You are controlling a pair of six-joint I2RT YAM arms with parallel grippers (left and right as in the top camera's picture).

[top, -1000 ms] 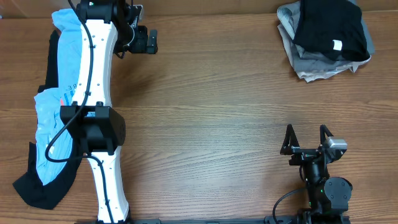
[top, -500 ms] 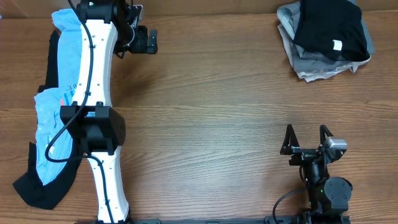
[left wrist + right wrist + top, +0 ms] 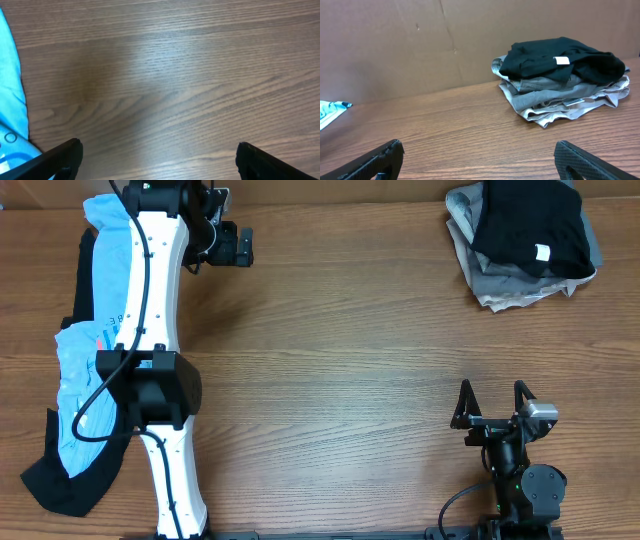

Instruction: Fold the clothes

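Observation:
A light blue shirt [image 3: 100, 300] lies unfolded along the table's left edge, on top of a black garment [image 3: 60, 480]. Its blue edge also shows in the left wrist view [image 3: 10, 100]. A folded stack [image 3: 525, 240] with a black shirt on top and grey clothes beneath sits at the back right; it also shows in the right wrist view [image 3: 560, 75]. My left gripper [image 3: 232, 245] is open and empty over bare wood at the back left, beside the blue shirt. My right gripper [image 3: 493, 405] is open and empty near the front right.
The wooden table [image 3: 340, 360] runs between the two clothing heaps. A brown cardboard wall [image 3: 420, 40] stands behind the table. My left arm's white links [image 3: 150, 330] stretch over the blue shirt.

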